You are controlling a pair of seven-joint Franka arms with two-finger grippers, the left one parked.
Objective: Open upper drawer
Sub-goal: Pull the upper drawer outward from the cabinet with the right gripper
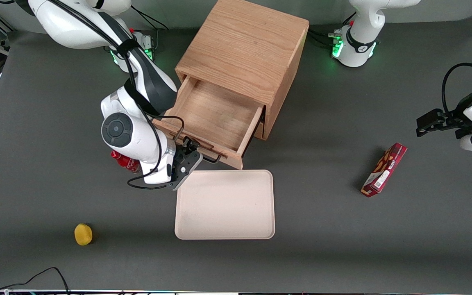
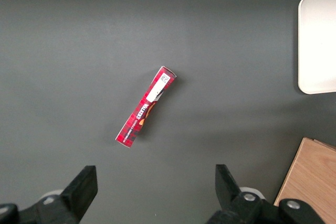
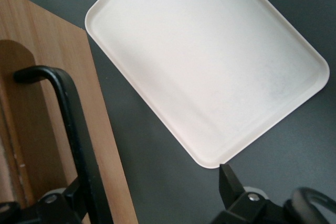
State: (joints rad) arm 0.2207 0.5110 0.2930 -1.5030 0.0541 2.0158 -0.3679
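The oak cabinet (image 1: pixel 246 49) stands at the middle of the table. Its upper drawer (image 1: pixel 215 112) is pulled out toward the front camera, and its shallow wooden box is bare inside. The long black wire handle (image 1: pixel 203 153) runs along the drawer's light wood front. My right gripper (image 1: pixel 187 150) is at the handle's end toward the working arm. In the right wrist view the gripper (image 3: pixel 152 184) is open. The handle (image 3: pixel 73 124) passes just inside one finger, in front of the drawer front (image 3: pixel 102 129). The other finger (image 3: pixel 227 179) stands apart over the table. The bottom drawer is mostly hidden under the upper one.
A cream tray (image 1: pixel 224 205) lies just in front of the open drawer, also in the right wrist view (image 3: pixel 210 61). A red object (image 1: pixel 125 161) sits under the right wrist. A yellow object (image 1: pixel 83 234) lies nearer the camera. A red box (image 1: pixel 384 169) lies toward the parked arm's end.
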